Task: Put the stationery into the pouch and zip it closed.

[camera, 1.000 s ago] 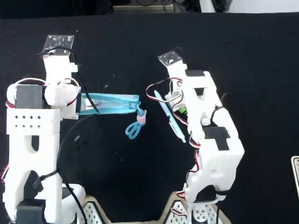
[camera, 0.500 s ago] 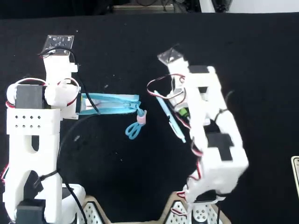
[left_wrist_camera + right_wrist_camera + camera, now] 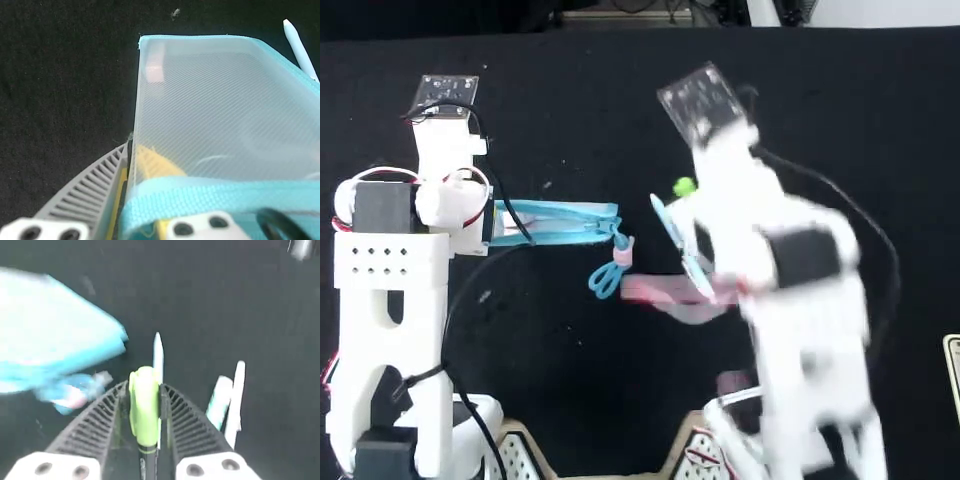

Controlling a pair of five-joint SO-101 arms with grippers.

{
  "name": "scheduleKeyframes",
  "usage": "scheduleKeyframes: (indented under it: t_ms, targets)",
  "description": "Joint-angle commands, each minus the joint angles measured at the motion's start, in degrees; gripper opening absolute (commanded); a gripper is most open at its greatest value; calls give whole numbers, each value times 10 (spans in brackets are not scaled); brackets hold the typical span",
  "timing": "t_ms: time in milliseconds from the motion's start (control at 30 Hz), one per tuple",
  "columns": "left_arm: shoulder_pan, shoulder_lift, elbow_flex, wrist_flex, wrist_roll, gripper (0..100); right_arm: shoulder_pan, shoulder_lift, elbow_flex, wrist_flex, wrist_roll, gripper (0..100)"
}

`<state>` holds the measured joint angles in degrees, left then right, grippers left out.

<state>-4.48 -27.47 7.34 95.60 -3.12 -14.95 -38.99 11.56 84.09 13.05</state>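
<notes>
Scissors (image 3: 608, 272) and a light-blue pen (image 3: 670, 228) are lying loose at the table centre, outside the pouch (image 3: 560, 222). The left pincer (image 3: 495, 224) is clamping the pouch toward the left edge. The right pincer (image 3: 145, 386) is gripping a green highlighter (image 3: 144, 410). Loading is apparently just starting, and zipping is pending.

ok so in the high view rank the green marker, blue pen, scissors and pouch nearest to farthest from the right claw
1. green marker: held in the right claw itself.
2. blue pen: lying just beside the claw, on its left.
3. scissors and pouch: farther off to the left; their near ends are too close to call.
</notes>
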Motion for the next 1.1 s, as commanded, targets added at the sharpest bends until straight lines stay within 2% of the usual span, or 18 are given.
scheduleKeyframes:
  t_ms: [0, 167, 400, 733, 1067]
  targets:
    - [6, 4, -6, 1, 2, 30, -96, -161, 0, -25, -62, 11]
    - [6, 4, -5, 1, 2, 30, -182, -281, 29, -133, -110, 11]
    - [6, 4, -5, 1, 2, 30, -281, -386, 160, -365, -112, 11]
    - [6, 4, -5, 1, 2, 30, -300, -409, 340, -646, -112, 11]
    - [6, 4, -5, 1, 2, 30, -300, -408, 422, -754, -113, 11]
